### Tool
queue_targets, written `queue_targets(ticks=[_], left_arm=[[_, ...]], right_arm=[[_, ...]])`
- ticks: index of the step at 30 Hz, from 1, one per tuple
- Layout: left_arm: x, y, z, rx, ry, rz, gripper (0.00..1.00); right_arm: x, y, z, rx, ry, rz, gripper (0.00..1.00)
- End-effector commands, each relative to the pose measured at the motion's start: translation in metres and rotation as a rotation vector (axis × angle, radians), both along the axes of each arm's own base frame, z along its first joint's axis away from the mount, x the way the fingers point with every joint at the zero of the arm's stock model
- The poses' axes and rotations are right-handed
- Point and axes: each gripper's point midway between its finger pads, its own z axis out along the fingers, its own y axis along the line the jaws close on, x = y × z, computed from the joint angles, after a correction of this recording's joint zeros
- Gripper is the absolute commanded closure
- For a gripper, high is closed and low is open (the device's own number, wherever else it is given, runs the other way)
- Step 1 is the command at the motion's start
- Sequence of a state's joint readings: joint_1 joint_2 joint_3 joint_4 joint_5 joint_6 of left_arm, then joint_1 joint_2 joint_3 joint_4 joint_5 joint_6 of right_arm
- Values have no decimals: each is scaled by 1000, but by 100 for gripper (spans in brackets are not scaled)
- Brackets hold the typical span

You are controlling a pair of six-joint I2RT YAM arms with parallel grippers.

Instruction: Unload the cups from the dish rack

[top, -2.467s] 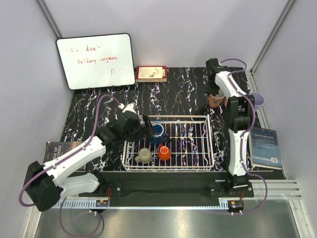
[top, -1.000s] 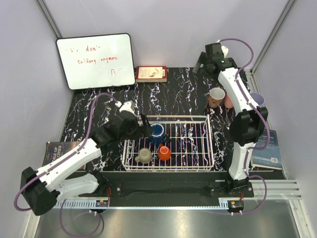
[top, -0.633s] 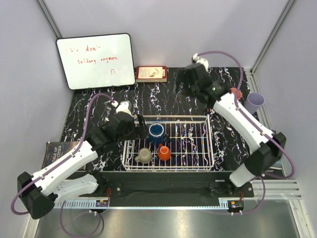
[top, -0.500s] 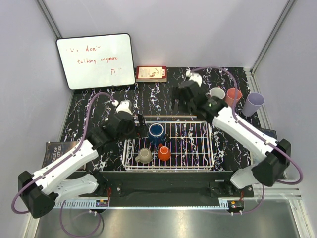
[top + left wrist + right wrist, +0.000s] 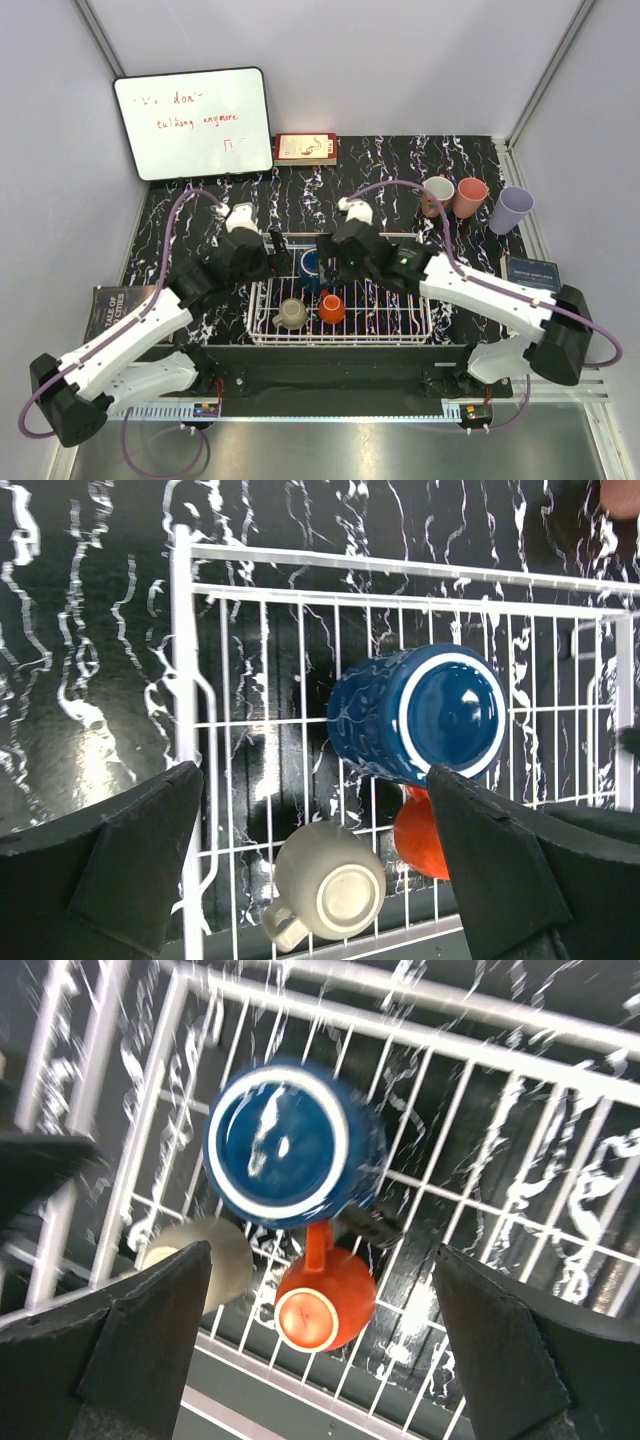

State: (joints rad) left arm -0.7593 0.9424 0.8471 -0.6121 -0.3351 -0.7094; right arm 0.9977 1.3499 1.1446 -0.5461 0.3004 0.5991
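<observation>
- Top view: the dish rack (image 5: 425, 290) lies on the black marbled surface (image 5: 190, 215), with its long axis running left to right.
- Count in the rack: three cups, all in its left half. They are the dark blue mug (image 5: 312, 266) at the far side, the beige mug (image 5: 291, 314) near left, and the orange cup (image 5: 331, 309) just right of the beige one.
- Count off the rack: three cups upright in a row at the far right of the surface. They are the brown mug (image 5: 437, 192) with a white inside, the salmon-pink cup (image 5: 469, 196), and the lavender tumbler (image 5: 510, 209).
- The left pincer (image 5: 276, 243) is over the rack's far-left corner. The right pincer (image 5: 325, 252) reaches in from the right, above the dark blue mug.
- One whiteboard (image 5: 192, 122) and one red book (image 5: 306, 149) stand at the back.
- Left wrist view: the left pincer (image 5: 312, 776) is spread wide and holds nothing.
- The dark blue mug (image 5: 420, 715) shows its base and textured side.
- The beige mug (image 5: 328, 885) is inverted, base ring up, with its handle toward the lower left of the picture.
- The orange cup (image 5: 422, 835) is partly hidden behind one finger.
- Right wrist view: the right pincer (image 5: 322, 1252) is also spread wide and released, directly over the cups.
- The dark blue mug (image 5: 285, 1145) has its base facing the camera.
- The orange cup (image 5: 322, 1305) is inverted, with its handle pointing at the blue mug.
- The beige mug (image 5: 205, 1252) is partly behind a finger.
</observation>
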Motion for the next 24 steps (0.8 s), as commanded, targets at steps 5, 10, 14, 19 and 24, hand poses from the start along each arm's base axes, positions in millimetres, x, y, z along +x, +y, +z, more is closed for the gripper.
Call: queue_targets(ticks=[5,10,14,19,24], left_arm=[[-11,39,9,14,-43,137,1],[-20,49,12,-12,-60,157,1],[-24,54,11,-19,-67,160,1],[-25,54,8,-15,-55,161,1],[-26,53,6,-12,-48,160,1]], right_arm=[[-2,47,-7,-30,-42,111,0],[0,61,-9,-19,-43,137,0],[4,67,-18,-47,-44,144,0],[12,70,-25,-87,-58,139,0],[19,73,-40,-133,-59,124,0]])
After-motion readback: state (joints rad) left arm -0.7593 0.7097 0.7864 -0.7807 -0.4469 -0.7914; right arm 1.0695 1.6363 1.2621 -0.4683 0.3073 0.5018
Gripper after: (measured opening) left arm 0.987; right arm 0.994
